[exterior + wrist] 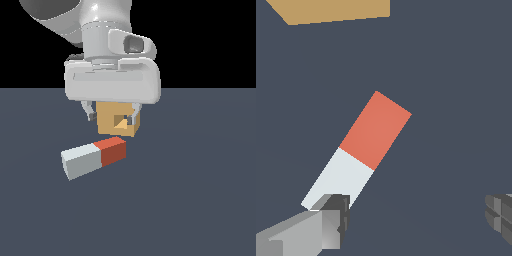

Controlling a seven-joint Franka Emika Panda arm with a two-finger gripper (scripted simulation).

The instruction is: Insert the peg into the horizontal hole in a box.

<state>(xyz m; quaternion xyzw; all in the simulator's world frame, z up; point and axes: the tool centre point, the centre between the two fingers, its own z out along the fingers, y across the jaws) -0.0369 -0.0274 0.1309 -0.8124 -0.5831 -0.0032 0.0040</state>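
Observation:
The peg (pixel 95 157) lies flat on the dark floor, its pale grey-white half toward the exterior view's left and its red half toward the right. In the wrist view the peg (pixel 358 150) lies at a slant below the camera. The tan box (pixel 118 120) stands behind the peg, its square hole (pixel 121 121) facing the camera; only an edge of the box (pixel 336 11) shows in the wrist view. My gripper (pixel 111 118) hangs above the floor, open and empty, with one finger (pixel 331 220) over the peg's white end and the other finger (pixel 501 215) well apart.
A dark grey-blue floor (pixel 200 200) spreads around the peg and the box. The arm's white hand body (pixel 112 82) covers the box's top in the exterior view.

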